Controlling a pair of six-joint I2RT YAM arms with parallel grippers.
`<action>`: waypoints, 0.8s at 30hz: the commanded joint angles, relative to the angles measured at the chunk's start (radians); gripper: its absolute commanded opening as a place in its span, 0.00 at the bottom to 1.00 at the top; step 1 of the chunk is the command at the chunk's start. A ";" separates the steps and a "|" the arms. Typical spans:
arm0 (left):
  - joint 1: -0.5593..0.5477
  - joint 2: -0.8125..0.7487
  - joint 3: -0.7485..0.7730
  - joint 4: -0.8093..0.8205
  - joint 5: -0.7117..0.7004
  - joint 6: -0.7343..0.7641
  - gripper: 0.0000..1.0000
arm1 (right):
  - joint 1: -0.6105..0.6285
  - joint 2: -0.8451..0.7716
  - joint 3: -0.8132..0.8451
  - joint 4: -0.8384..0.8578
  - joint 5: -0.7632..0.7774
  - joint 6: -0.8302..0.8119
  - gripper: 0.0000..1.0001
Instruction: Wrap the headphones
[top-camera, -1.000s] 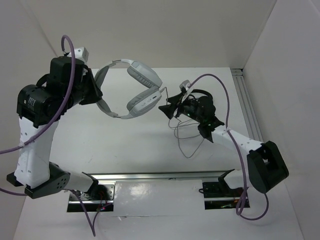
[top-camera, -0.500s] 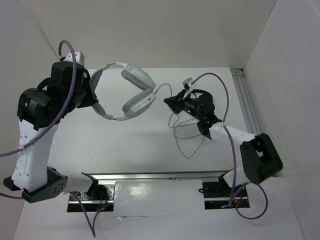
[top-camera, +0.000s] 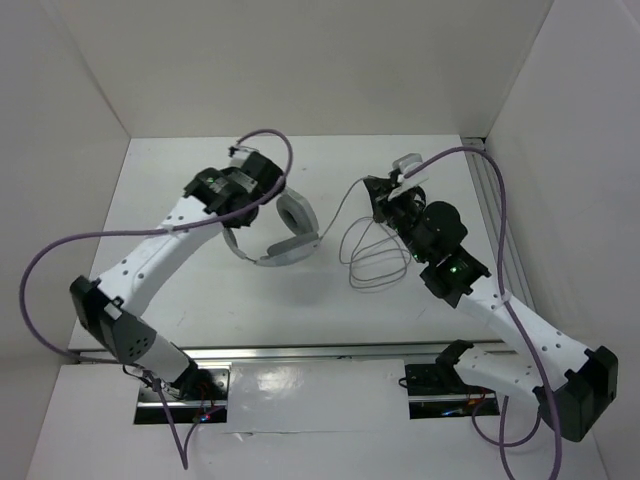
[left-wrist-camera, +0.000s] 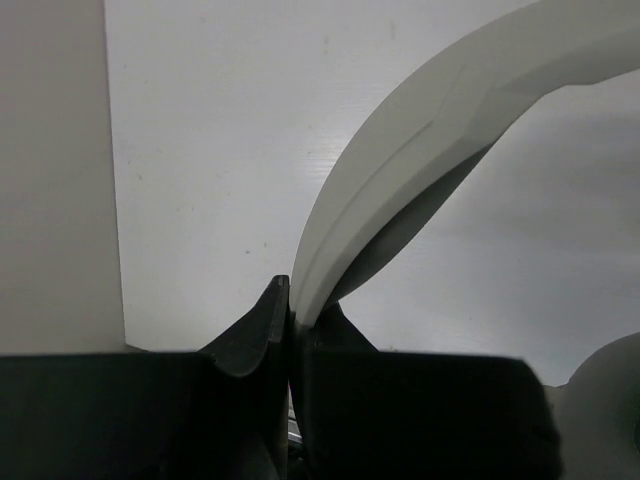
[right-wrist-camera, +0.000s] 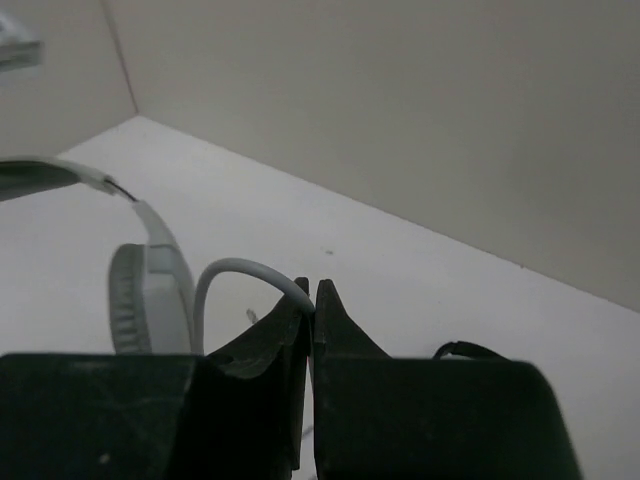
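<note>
Both tools grip the headphones (top-camera: 292, 232) at mid-bench (top-camera: 200, 290).
The left tool (left-wrist-camera: 290, 300) pinches the headband (left-wrist-camera: 400, 150) at its edge; the right tool (right-wrist-camera: 312, 297) is pressed together on the thin grey cable (right-wrist-camera: 215, 275), which hangs in loops below the right tool.

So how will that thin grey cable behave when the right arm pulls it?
Probably floppy: the cable sits in loose loops near the right jaws. Likely light, so it should trail freely. Thin, so it may slip through the pinch.
</note>
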 joint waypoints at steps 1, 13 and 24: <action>-0.113 0.067 -0.019 0.101 -0.044 0.082 0.00 | 0.070 -0.049 0.080 -0.192 0.042 -0.167 0.00; -0.361 -0.052 -0.228 0.460 0.442 0.400 0.00 | 0.142 -0.056 0.094 -0.266 0.042 -0.218 0.00; -0.373 -0.319 -0.335 0.632 0.706 0.483 0.00 | 0.049 -0.003 0.115 -0.309 -0.286 -0.154 0.00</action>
